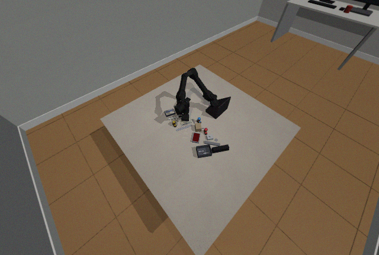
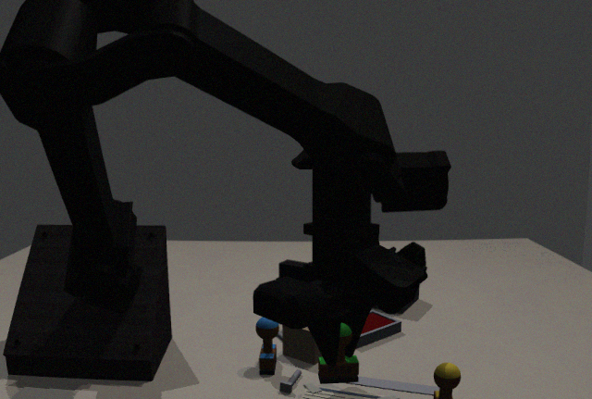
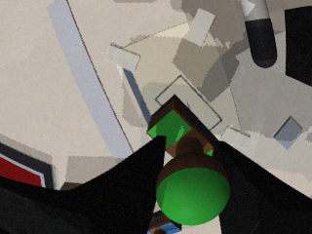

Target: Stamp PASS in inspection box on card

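Observation:
The stamp with a green knob (image 2: 345, 330) (image 3: 192, 195) is held upright between the fingers of my gripper (image 2: 340, 358) (image 3: 189, 146), which is shut on it. The pale card (image 3: 151, 65) lies beneath, with small clips or weights at its edges. The outlined inspection box (image 3: 201, 97) is just beyond the stamp's base in the wrist view; the base hides part of its near side. I cannot tell whether there is any dark mark inside the part of the box I can see. The gap under the stamp is too small to judge. The red ink pad (image 1: 195, 137) (image 2: 379, 321) (image 3: 19, 171) is off to the side.
A blue-knobbed stamp (image 1: 199, 119) (image 2: 267, 342) and a wooden block (image 1: 198, 127) (image 2: 299, 344) stand close by. A yellow-knobbed stamp (image 1: 174, 122) (image 2: 447, 376), a red-knobbed stamp (image 1: 205, 130), a ruler (image 3: 88, 78) and a dark tray (image 1: 204, 155) are also around.

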`<state>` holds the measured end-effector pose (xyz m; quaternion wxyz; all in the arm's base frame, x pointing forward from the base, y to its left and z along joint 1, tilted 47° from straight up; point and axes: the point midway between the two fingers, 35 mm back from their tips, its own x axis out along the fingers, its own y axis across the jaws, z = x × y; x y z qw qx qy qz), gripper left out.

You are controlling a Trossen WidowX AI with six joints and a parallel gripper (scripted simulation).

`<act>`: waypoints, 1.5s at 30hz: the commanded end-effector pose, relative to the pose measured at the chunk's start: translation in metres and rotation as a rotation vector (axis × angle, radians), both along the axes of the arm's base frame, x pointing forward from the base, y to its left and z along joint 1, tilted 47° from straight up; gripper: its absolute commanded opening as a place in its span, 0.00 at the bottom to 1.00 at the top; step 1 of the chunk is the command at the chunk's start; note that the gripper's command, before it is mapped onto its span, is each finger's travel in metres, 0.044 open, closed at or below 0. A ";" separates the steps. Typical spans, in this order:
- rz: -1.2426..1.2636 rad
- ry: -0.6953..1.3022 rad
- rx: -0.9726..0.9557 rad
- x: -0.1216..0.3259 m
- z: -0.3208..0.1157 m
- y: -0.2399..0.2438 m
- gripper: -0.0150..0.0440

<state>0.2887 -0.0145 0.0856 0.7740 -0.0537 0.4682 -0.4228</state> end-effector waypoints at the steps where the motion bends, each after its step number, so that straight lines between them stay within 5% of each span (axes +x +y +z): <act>1: 0.002 0.001 -0.006 0.000 -0.002 -0.003 0.25; 45: 0.005 0.000 -0.011 0.004 -0.019 -0.023 0.25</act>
